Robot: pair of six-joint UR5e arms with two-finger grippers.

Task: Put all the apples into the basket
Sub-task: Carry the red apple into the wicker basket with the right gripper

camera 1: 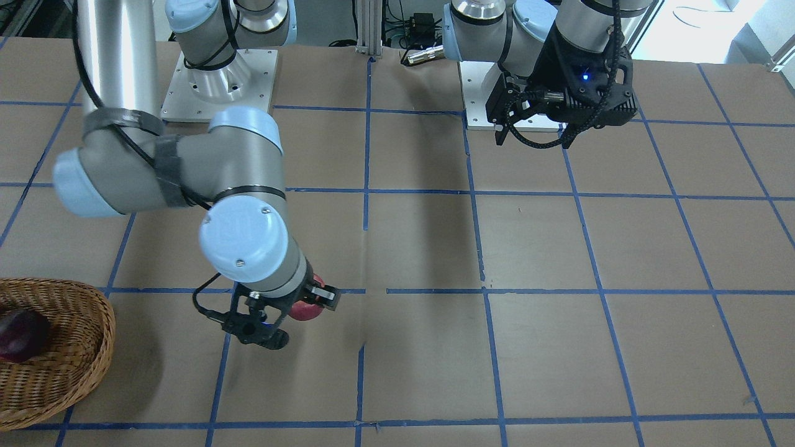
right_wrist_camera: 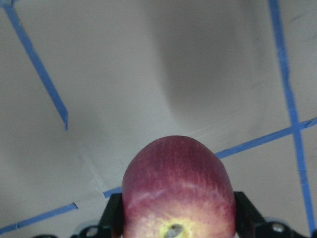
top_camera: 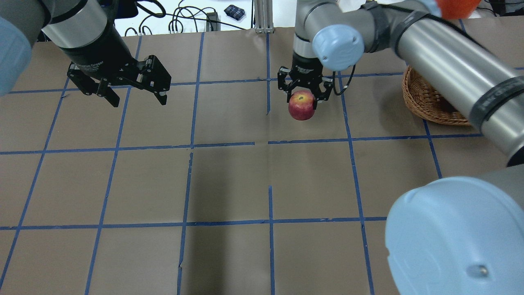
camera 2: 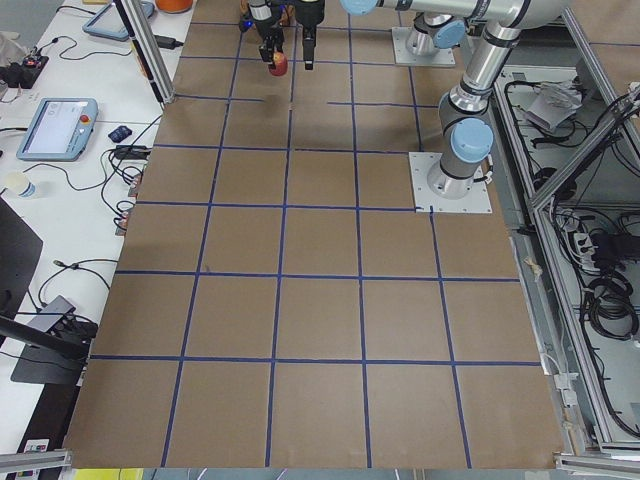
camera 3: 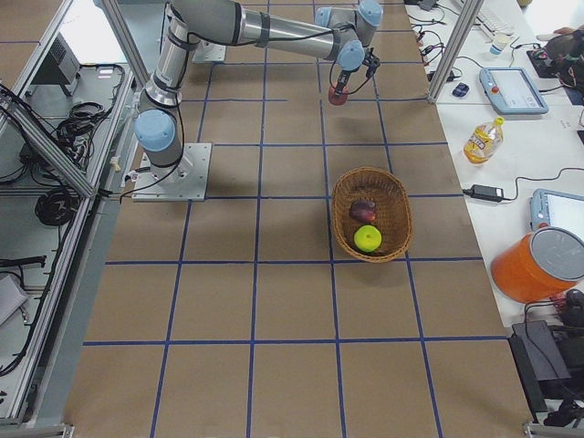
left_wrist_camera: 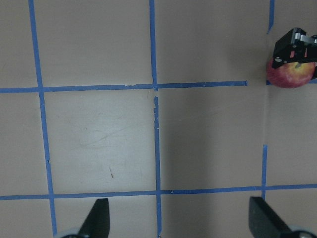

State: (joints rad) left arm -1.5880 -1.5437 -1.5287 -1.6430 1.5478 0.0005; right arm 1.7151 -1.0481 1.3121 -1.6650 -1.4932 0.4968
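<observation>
Right tool [top_camera: 302, 100] clamps the red apple [top_camera: 301, 108] toward the operator-side edge of the bench [top_camera: 229, 184]. Left tool [top_camera: 138, 99] hangs with fingers spread wide. Maroon apple [camera 3: 363, 211] and green apple [camera 3: 368, 239] lie in the basket [camera 3: 398, 219] by the same edge.

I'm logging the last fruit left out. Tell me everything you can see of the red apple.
The red apple is round, deep red with a yellowish blush around its stem pit, which faces up. The right pincer clamps it from above, one finger on each side. It is over the brown table, apart from the basket.
</observation>
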